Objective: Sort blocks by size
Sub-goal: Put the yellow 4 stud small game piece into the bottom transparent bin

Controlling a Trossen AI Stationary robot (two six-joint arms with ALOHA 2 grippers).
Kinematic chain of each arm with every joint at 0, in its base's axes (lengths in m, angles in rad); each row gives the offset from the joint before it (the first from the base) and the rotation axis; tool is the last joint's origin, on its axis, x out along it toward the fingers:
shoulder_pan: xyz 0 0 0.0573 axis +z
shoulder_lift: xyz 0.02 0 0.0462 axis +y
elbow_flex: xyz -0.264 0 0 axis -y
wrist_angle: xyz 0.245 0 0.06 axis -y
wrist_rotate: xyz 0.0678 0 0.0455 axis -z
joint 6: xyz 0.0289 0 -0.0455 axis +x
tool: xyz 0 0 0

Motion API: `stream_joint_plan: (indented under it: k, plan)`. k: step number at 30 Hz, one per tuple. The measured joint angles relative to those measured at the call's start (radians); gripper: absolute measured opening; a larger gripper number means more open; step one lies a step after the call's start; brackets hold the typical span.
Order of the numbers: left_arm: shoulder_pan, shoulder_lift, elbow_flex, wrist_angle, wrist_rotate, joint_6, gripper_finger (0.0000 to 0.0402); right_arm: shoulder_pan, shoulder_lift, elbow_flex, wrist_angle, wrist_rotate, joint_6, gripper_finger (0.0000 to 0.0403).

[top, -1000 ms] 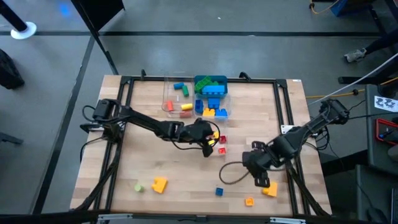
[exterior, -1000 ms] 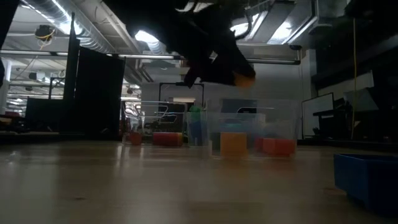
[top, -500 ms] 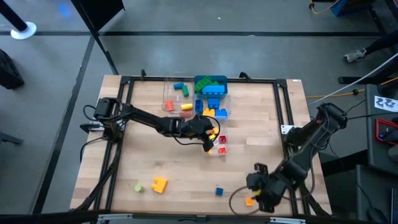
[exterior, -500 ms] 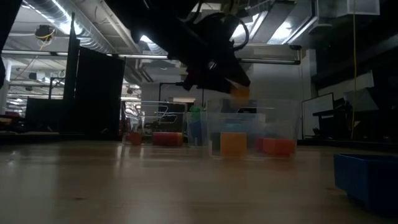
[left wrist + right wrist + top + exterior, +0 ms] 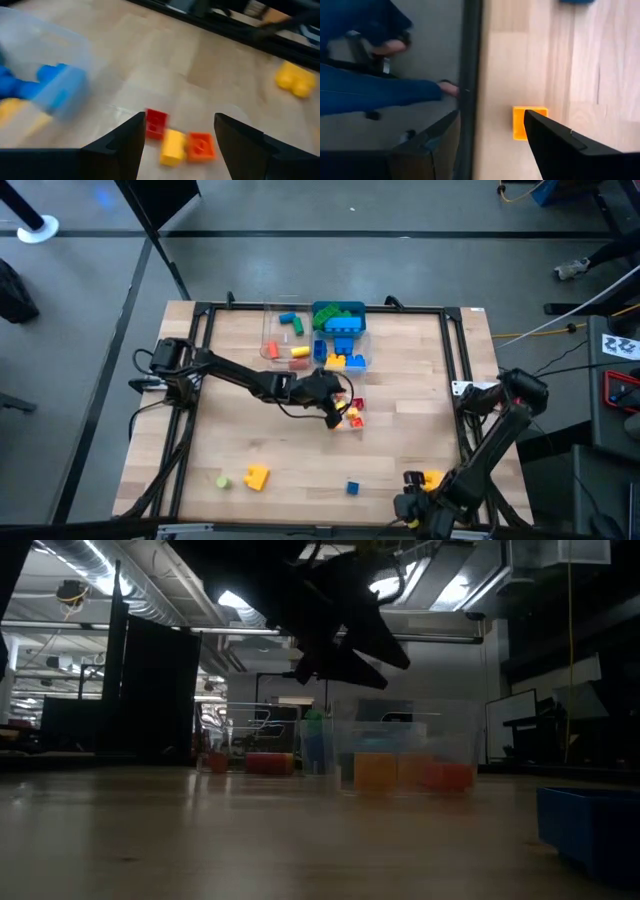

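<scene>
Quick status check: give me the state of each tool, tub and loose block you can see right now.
Left tool: open, empty, over the small tub.
Right tool: open, empty, over the table's front edge.
Small tub: upright, holds red, yellow and orange blocks.
Middle tub: holds a few mixed blocks.
Large-block tub: holds blue, green and yellow blocks.
Orange cube: loose, by the right tool.
Blue cube: loose.
Yellow block: loose.

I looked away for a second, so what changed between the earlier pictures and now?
The left gripper opened over the small clear tub and let go of a yellow block, which now lies inside by the red ones. The right gripper swept toward the table's near edge. The loose blocks stayed put.
</scene>
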Motion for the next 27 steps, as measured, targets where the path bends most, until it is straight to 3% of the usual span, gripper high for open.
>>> stream_joint_plan:
  k: [12,27]
  plan:
    - [-0.13,0.0,0.0,0.025,0.018,0.021,0.0217,-0.003,0.131,0.0,-0.081,0.011,0.0,0.0223]
    - [-0.233,0.0,0.015,0.041,0.018,0.02,0.0217,-0.003,0.149,0.0,-0.115,0.039,0.004,0.0223]
